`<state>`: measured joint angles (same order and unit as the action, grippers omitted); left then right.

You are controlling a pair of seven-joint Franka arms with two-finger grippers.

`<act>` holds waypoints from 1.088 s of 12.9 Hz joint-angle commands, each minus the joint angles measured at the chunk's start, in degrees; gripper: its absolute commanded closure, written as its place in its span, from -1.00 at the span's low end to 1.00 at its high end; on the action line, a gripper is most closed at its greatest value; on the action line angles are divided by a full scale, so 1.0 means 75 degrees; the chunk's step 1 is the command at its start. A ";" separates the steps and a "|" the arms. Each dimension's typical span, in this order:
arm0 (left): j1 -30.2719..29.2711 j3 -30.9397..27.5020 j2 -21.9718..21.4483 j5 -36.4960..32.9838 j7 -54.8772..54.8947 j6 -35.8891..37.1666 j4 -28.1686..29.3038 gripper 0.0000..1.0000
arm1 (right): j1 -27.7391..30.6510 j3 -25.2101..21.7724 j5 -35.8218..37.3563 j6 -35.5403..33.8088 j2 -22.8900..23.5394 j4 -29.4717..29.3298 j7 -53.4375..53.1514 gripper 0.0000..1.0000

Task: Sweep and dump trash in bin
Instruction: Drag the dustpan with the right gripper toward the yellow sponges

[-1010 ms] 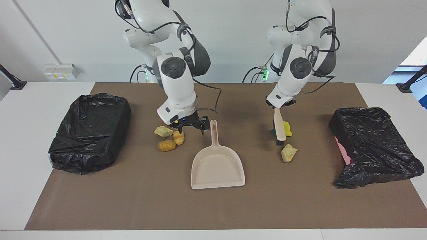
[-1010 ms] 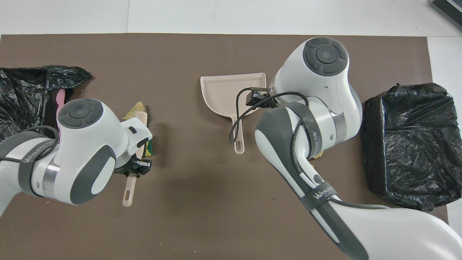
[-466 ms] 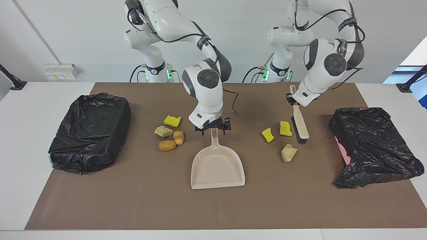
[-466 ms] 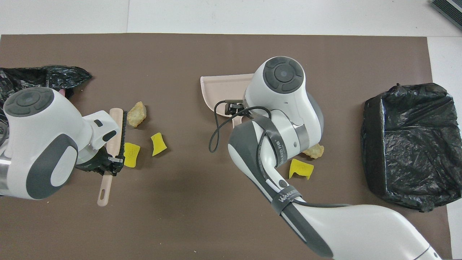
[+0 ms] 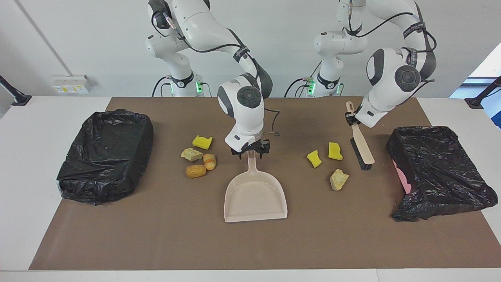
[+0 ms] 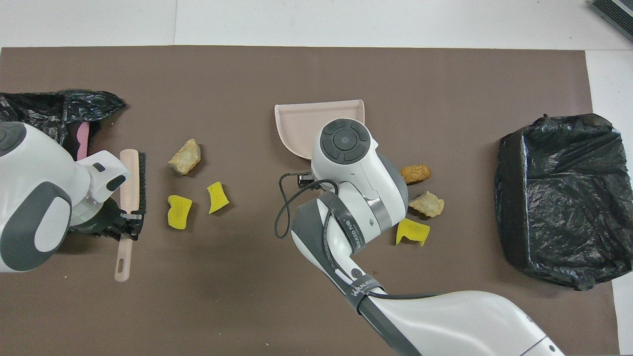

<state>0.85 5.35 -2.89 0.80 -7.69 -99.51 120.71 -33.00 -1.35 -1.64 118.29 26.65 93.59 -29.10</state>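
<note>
The trash lies in two groups on the brown mat. Toward the right arm's end are a yellow sponge (image 5: 202,141), a beige lump (image 5: 191,154) and two orange-brown rolls (image 5: 195,170). Toward the left arm's end are two yellow sponges (image 5: 314,158) (image 6: 178,211) and a beige lump (image 5: 339,179). Between the groups the beige dustpan (image 5: 254,196) lies flat. My right gripper (image 5: 250,150) is open, straddling the end of its handle. My left gripper (image 5: 352,119) is shut on the handle of the brush (image 5: 362,149), which slants down with its bristles by the mat, beside the sponges.
A bin lined with a black bag (image 5: 105,152) stands at the right arm's end of the mat. Another black-bagged bin (image 5: 438,168), with pink showing at its side, stands at the left arm's end, close to the brush. White table surrounds the mat.
My right gripper has moved from beside the rolls to the dustpan handle's end and is narrowing. My left arm has swung the brush toward the bin at its end, uncovering the sponges.
</note>
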 commanded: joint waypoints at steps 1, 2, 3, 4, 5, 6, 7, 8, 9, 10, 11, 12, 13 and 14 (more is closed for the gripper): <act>-0.0265 0.0072 -0.0377 -0.0095 0.0064 -0.0396 0.0581 1.00 | -0.0158 0.0017 0.0463 0.0283 -0.0225 0.0353 -0.0151 0.25; -0.0265 0.0072 -0.0354 -0.0095 0.0064 -0.0547 0.0674 1.00 | -0.0159 0.0017 0.0523 0.0260 -0.0225 0.0330 -0.0162 0.40; -0.0242 0.0072 -0.0284 -0.0095 0.0017 -0.0908 0.0756 1.00 | -0.0170 0.0017 0.0546 0.0271 -0.0225 0.0306 -0.0174 0.68; -0.0265 0.0072 -0.0260 -0.0095 0.0029 -0.1214 0.0803 1.00 | -0.0182 0.0017 0.0605 0.0271 -0.0237 0.0295 -0.0430 1.00; -0.0265 0.0072 -0.0213 -0.0095 0.0052 -0.1263 0.0827 1.00 | -0.0182 0.0017 0.0605 0.0295 -0.0237 0.0260 -0.0861 1.00; -0.0265 0.0072 -0.0120 -0.0095 0.0064 -0.1275 0.0839 1.00 | -0.0113 0.0028 0.0582 0.0260 -0.0248 0.0178 -0.0912 1.00; -0.0265 0.0072 -0.0096 -0.0095 0.0064 -0.1275 0.0851 1.00 | -0.0042 0.0017 0.0489 0.0248 -0.0318 0.0177 -0.0762 1.00; -0.0288 0.0072 -0.0084 -0.0095 0.0064 -0.1275 0.0851 1.00 | 0.0086 0.0028 0.0419 0.0225 -0.0470 0.0200 0.0179 1.00; -0.0323 0.0072 -0.0084 -0.0095 0.0064 -0.1194 0.0828 1.00 | 0.0250 0.0017 0.0174 0.0120 -0.0634 0.0259 0.1407 1.00; -0.0416 0.0072 -0.0072 -0.0095 0.0122 -0.1147 0.0816 1.00 | 0.0437 0.0017 -0.0060 -0.0113 -0.0879 0.0294 0.2405 1.00; -0.0429 0.0072 -0.0072 -0.0095 0.0122 -0.1089 0.0804 1.00 | 0.0659 0.0017 -0.0086 -0.0463 -0.1113 0.0294 0.3216 1.00; -0.0417 0.0072 -0.0037 -0.0095 0.0122 -0.1088 0.0804 1.00 | 0.0812 0.0017 -0.0086 -0.1035 -0.1325 0.0329 0.4407 1.00; -0.0406 0.0072 0.0102 -0.0095 0.0122 -0.1123 0.0769 1.00 | 0.0907 0.0017 -0.0086 -0.1424 -0.1489 0.0480 0.5579 1.00; -0.0394 0.0072 0.0162 -0.0095 0.0111 -0.1158 0.0769 1.00 | 0.1012 0.0017 -0.0086 -0.1405 -0.1642 0.0772 0.6601 1.00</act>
<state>-1.36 5.37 -2.35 0.80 -7.43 -107.61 126.13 -26.53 -1.67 -1.24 108.06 17.70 94.65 8.69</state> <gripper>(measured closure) 0.736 0.683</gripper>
